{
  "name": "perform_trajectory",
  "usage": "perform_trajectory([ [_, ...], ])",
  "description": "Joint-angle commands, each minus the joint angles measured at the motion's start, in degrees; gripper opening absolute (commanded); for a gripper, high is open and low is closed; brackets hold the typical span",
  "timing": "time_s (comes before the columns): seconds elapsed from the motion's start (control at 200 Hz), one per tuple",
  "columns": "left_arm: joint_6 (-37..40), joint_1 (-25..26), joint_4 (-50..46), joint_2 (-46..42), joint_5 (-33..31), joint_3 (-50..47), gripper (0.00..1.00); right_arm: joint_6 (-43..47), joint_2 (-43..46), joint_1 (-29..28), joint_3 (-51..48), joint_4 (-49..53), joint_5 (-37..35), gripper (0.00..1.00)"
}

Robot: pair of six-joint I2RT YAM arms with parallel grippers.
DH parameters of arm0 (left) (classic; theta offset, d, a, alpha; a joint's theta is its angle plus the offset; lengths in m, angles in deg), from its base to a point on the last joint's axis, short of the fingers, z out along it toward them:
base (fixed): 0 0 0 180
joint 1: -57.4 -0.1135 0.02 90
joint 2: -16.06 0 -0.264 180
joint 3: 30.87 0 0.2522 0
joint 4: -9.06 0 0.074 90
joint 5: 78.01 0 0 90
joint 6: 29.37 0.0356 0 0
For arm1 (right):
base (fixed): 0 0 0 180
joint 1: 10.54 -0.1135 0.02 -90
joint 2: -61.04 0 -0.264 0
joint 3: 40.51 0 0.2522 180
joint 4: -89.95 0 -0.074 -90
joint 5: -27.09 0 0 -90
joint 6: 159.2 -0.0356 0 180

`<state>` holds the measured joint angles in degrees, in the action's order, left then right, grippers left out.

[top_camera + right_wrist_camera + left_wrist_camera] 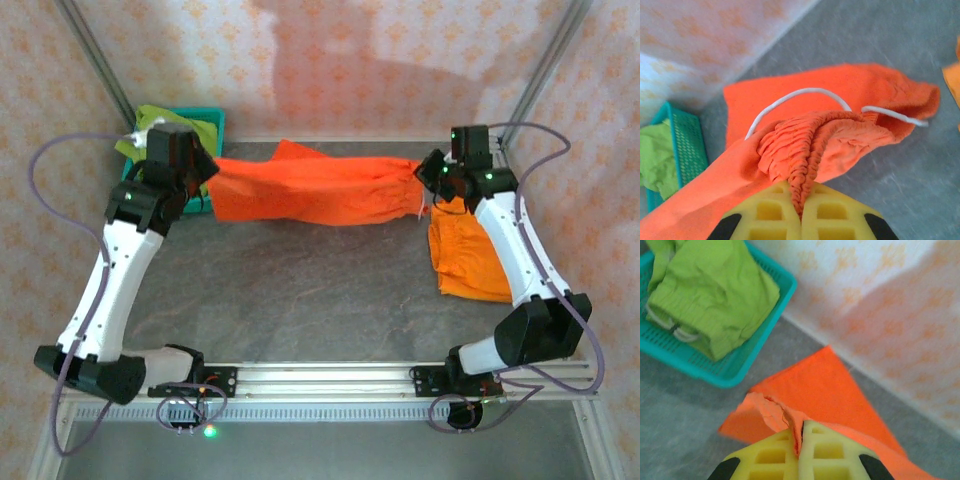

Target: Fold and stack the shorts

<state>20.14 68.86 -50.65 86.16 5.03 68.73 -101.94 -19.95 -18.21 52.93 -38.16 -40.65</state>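
Note:
One pair of orange shorts (315, 190) is stretched across the back of the table between both grippers. My left gripper (205, 170) is shut on the hem end of these orange shorts (825, 385), the fabric pinched between the yellow fingers of the left gripper (801, 427). My right gripper (430, 175) is shut on the gathered waistband (810, 145), which bunches out of the right gripper (801, 187) with a white drawstring (800, 92) looping free. A second pair of orange shorts (465, 260) lies folded at the right, partly under the right arm. The lime green shorts (715, 295) sit crumpled in the basket.
The teal mesh basket (215, 120) stands in the back left corner, just behind the left gripper. A patterned wall and metal frame posts (95, 50) close off the back. Grey tabletop (300, 290) lies bare in the middle and front.

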Motion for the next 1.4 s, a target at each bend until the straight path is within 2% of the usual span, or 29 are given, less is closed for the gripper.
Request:
perform_trajectory([
  [0.0,1.4,-0.8,0.8,-6.8,2.0,-8.3,0.0,0.0,5.3,0.3,-7.6,-0.8,2.7,0.0],
  [0.255,-1.5,-0.7,-2.9,-25.6,3.3,-29.2,0.0,-4.5,21.3,-5.6,-29.3,-2.2,5.4,0.0],
  [0.37,-3.6,-0.7,-4.6,-31.3,2.3,-33.9,0.0,-8.3,27.1,-9.1,-37.3,-2.4,3.9,0.0],
  [0.465,-3.7,-0.7,-3.2,-32.5,1.4,-34.2,0.0,-10.2,29.9,-10.0,-40.8,-2.8,3.1,0.0],
  [0.72,-0.5,-0.7,0.7,-21.9,0.7,-22.9,0.0,-8.5,28.7,-10.0,-36.0,-0.7,-0.6,0.0],
  [0.976,4.0,-0.7,3.4,-6.3,0.3,-7.0,0.0,-7.3,25.1,-9.8,-28.6,-0.7,-7.1,0.0],
  [1.396,8.0,-0.7,4.8,13.6,0.1,12.6,0.0,-7.7,18.9,-6.4,-21.0,-2.3,-9.1,0.0],
])
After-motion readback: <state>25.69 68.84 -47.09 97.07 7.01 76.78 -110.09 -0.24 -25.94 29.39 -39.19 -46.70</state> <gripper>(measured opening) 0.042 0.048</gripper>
